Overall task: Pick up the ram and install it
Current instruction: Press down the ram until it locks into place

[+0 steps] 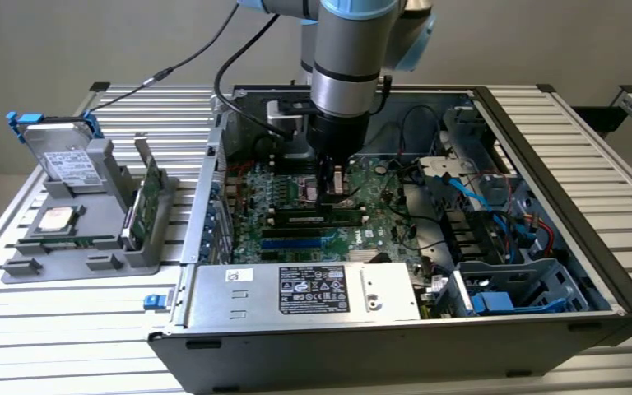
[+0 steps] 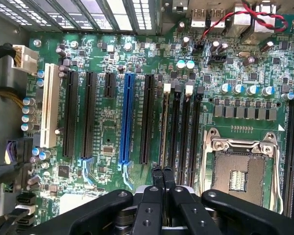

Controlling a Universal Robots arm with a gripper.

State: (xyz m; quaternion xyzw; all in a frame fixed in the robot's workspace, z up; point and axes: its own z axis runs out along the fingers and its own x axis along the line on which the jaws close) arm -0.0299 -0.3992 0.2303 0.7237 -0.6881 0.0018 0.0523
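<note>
gripper (image 1: 332,191) down inside open pc case (image 1: 612,306), over motherboard (image 1: 294,183), hung from grey arm (image 1: 349,66) coming in from 12 o'clock in ext. view. fingers (image 2: 158,177) pressed together, no gap btwn them, nothing pinched. in wrist view gripper (image 2: 162,172) tips sit right at top edge of ram (image 2: 163,127), near middle of stick; touching or just above, can't tell.

ram standing edge-on in a black mem. slot, the one of the four furthest from cpu socket (image 2: 237,171), white latch at far end. in ext. view ram (image 1: 313,218) seen as long dark stick lying across board, just at 6 o'clock of gripper, w/ more slots beyond it toward 6. long blue slot (image 2: 127,117) beside mem. slots, apart from gripper.

silver psu (image 1: 305,292) at 6 o'clock edge of case. outside case at 9 o'clock, grey tray (image 1: 30,267) w/ hard drive (image 1: 69,160), green card (image 1: 146,197) stood upright, silver cpu chip (image 1: 58,218); all well apart from gripper.
</note>
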